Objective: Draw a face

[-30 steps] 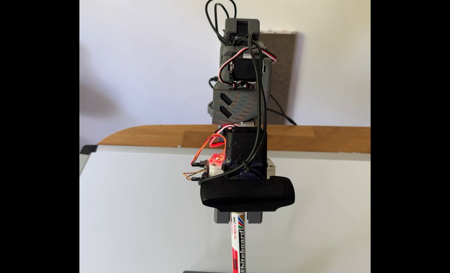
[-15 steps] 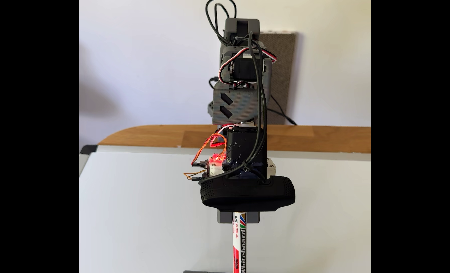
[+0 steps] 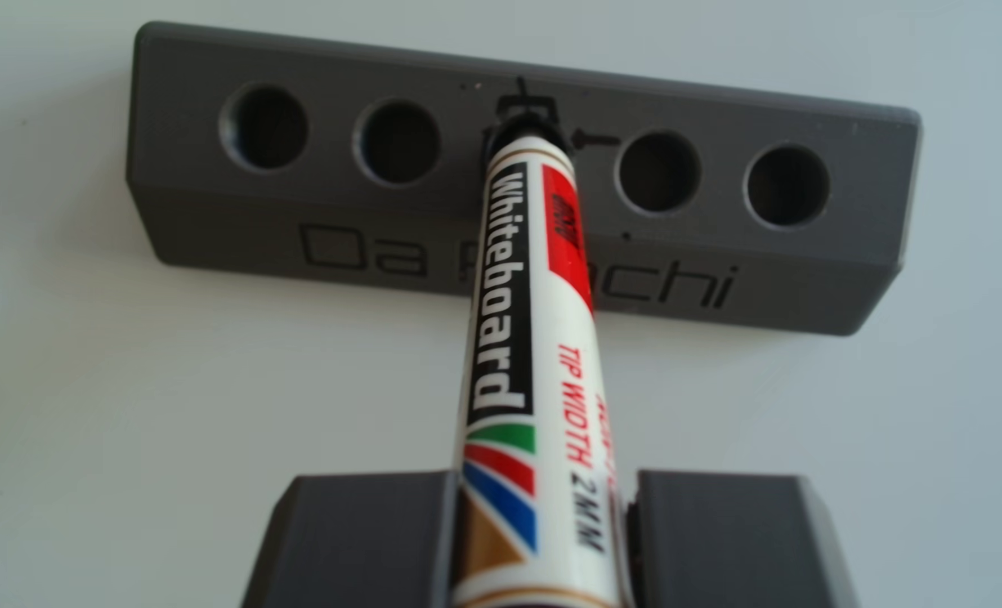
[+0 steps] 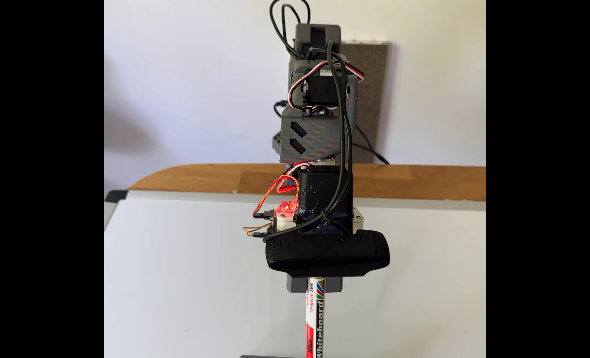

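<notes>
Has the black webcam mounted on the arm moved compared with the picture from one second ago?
Yes. In the fixed view the black webcam has shifted slightly to the right and a little up, judged against the wooden table edge.

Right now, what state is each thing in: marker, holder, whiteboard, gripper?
Whiteboard marker: gripped, its lower end sitting in the holder's middle hole.
Marker holder: lying on the board, its four other holes empty.
Whiteboard: blank, no drawing on the part shown.
Gripper: shut on the marker's barrel.
Red light on the arm: lit.
</notes>
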### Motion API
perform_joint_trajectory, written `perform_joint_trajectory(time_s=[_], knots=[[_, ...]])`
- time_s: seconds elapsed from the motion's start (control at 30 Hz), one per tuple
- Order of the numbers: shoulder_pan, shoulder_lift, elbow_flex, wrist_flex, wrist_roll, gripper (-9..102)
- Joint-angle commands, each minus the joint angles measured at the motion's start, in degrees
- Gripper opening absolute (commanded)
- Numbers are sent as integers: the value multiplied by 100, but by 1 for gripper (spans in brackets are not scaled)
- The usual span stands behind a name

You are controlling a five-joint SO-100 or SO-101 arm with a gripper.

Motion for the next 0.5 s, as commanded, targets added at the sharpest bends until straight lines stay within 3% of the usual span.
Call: perform_joint_trajectory(time_s=[0.0,0.47], knots=[[-9,360,-439,-79,-26,-1],[9,527,-448,0,9,-1]])
